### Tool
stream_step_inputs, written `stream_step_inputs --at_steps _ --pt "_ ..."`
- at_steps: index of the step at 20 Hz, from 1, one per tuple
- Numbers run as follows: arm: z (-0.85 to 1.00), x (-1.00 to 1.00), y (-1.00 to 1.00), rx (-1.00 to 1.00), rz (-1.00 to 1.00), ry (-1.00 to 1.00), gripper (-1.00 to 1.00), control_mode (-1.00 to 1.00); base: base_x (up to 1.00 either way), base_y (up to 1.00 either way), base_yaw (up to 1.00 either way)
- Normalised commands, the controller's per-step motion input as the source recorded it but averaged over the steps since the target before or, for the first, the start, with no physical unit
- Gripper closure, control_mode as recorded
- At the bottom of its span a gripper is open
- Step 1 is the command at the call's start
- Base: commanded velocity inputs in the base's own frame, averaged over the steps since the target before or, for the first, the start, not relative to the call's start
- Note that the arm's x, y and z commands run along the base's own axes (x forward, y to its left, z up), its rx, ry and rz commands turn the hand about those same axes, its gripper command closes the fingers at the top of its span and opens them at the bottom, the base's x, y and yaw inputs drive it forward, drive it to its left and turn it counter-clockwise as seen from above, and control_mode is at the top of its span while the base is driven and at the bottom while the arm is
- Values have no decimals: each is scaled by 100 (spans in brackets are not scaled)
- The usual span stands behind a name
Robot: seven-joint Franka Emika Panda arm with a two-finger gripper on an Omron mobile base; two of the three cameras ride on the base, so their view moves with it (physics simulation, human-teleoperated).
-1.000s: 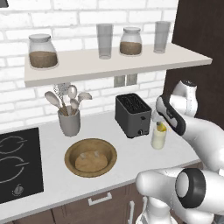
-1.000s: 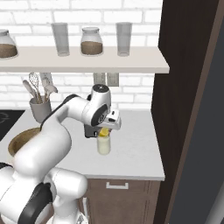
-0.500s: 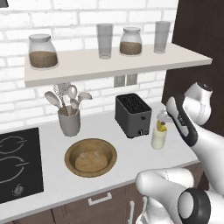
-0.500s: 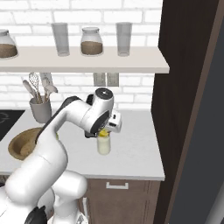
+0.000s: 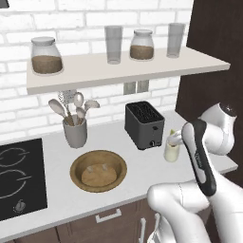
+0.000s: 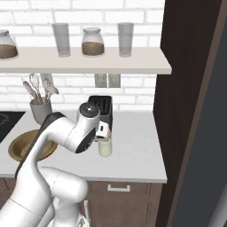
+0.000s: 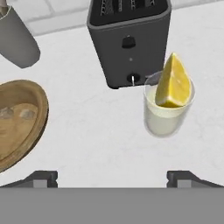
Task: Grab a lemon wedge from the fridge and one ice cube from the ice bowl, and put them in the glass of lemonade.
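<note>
The glass of lemonade (image 7: 167,118) stands on the white counter just right of the toaster's front. The lemon wedge (image 7: 173,83) sits in it, point up, leaning on the rim. My gripper (image 7: 112,179) hovers above the counter to the left of the glass, open, with nothing between its fingertips (image 7: 41,178). From the sides, the hand (image 6: 102,131) hangs close over the glass (image 6: 105,147) (image 5: 172,150). The ice bowl (image 7: 22,131) (image 5: 98,170) lies to the left, with pale ice cubes (image 7: 17,113) in it. A tall grey face at the right edge looks like the fridge (image 6: 208,155).
A black toaster (image 5: 144,124) stands behind the glass. A grey utensil cup (image 5: 76,132) holds spoons and a whisk near the wall. A stove top (image 5: 19,178) lies at far left. A shelf (image 5: 118,69) above carries jars and tall glasses. A dark brown panel (image 6: 186,66) bounds the counter's right end.
The arm's upper links have swung further right in the left base view. The hand has stayed by the glass with its jaws open. The wedge rests in the glass.
</note>
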Motion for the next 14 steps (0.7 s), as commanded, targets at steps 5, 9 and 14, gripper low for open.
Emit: stream_step_inputs --at_steps 5,9,14 --pt "0 -26 98 -10 10 0 -100 -100 0 0 0" --pt "0 -2 100 -20 11 4 -100 -100 0 0 0" --pt "0 0 100 -21 13 6 -100 -100 0 0 0"
